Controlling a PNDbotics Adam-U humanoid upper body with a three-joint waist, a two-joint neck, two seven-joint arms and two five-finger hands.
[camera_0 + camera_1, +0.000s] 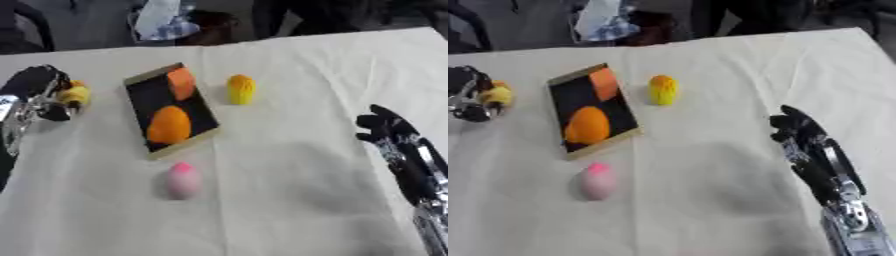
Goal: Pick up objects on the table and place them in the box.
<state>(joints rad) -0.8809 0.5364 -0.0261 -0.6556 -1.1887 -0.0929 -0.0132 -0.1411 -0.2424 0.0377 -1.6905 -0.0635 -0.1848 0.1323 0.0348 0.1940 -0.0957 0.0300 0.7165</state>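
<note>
A shallow black box with a tan rim [206, 137] lies left of centre on the cream table. Two orange pieces lie in it, a blocky one [181, 83] at the far end and a rounder one [169, 125] nearer me. A yellow ridged object [241, 89] stands just right of the box. A pink egg-shaped object [183, 180] lies below the box. At the left edge my left hand [39, 95] is curled around a small yellow and orange object [75, 93], held left of the box. My right hand [798, 131] hovers at the right, fingers relaxed, holding nothing.
The table cloth [297, 200] spreads across the whole view. Beyond its far edge are dark shapes and a bluish white bundle [162, 20]. Bare cloth lies between the pink object and my right hand.
</note>
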